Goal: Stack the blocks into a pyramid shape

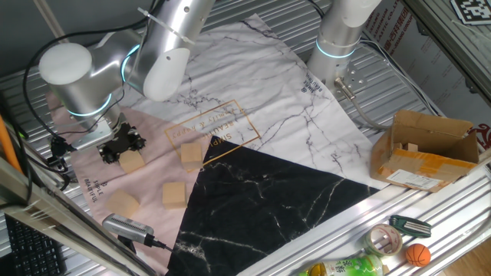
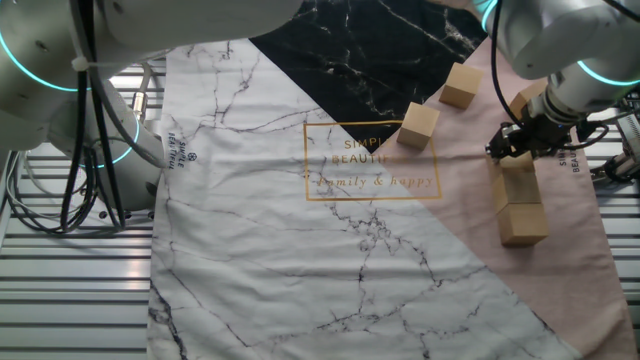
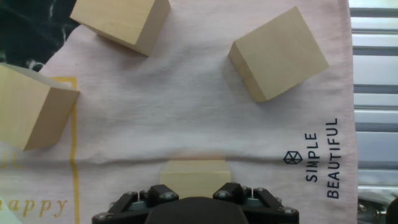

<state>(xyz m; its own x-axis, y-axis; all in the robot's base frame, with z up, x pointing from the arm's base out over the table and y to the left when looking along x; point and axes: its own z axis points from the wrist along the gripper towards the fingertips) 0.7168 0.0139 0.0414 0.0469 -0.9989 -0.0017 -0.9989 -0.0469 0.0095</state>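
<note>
One fixed view: fingers (image 1: pixel 123 146) grip a block (image 1: pixel 132 162) on the marble-print cloth (image 1: pixel 261 115).

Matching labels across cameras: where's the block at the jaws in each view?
One fixed view: block at left, just under the gripper.
Other fixed view: block at right, below the gripper.
Hand view: block bottom centre, between the jaws.
Shared landmark: SIMPLE BEAUTIFUL print nearby.

The cloth (image 3: pixel 205 112) carries "SIMPLE BEAUTIFUL" in dark letters beside a small hexagon mark on its pink part, near the edge. In the other fixed view a gold frame (image 2: pixel 372 158) on the cloth holds "SIMPLE BEAUTIFUL" partly hidden by a block, then "family & happy" in script.
</note>
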